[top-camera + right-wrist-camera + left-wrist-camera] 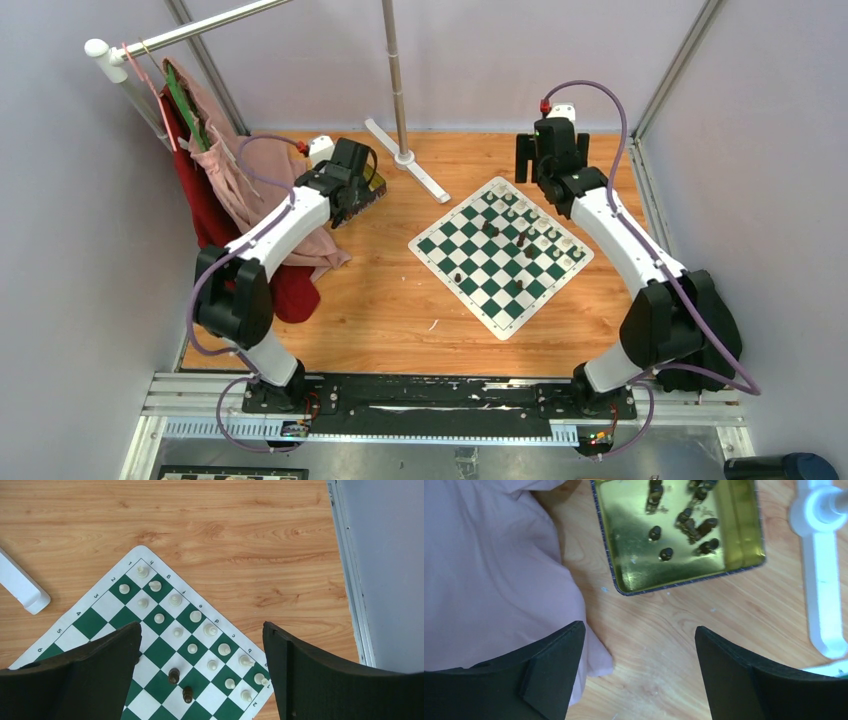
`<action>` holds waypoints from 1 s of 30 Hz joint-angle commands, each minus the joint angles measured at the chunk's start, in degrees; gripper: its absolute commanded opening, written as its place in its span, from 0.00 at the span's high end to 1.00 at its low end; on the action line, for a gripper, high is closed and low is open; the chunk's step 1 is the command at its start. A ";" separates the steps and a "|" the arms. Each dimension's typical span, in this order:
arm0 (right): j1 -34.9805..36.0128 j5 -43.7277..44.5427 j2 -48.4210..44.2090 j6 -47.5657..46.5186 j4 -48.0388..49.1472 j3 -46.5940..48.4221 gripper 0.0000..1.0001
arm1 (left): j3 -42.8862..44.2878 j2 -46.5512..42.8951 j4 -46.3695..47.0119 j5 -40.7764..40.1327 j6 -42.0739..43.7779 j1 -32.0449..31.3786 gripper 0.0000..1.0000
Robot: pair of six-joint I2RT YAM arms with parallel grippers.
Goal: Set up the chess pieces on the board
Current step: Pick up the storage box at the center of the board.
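Observation:
The green-and-white board [470, 285] lies right of centre, turned like a diamond. White chess pieces [192, 648] fill two rows along its far-right edge. Two dark pieces [173, 675] stand just inside those rows, and a few more dark ones [490, 229] show on the board in the top view. My right gripper [200, 625] hangs open above that white side, holding nothing. Further left, a gold tin [634, 555] holds several dark pieces [684, 520]. My left gripper [640, 640] is open over bare wood just short of the tin, its left finger [559, 660] over pink cloth.
Pink cloth [489, 570] and red cloth [290, 290] hang from a rack and spill onto the table's left side. A white stand base [821, 580] with its pole [395, 70] sits right of the tin. Grey walls and metal rails [350, 580] border the table.

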 commanded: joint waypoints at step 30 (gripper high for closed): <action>-1.01 -1.91 14.42 -2.36 0.98 9.42 0.06 | 12.66 21.48 -7.26 3.21 -17.13 11.52 0.34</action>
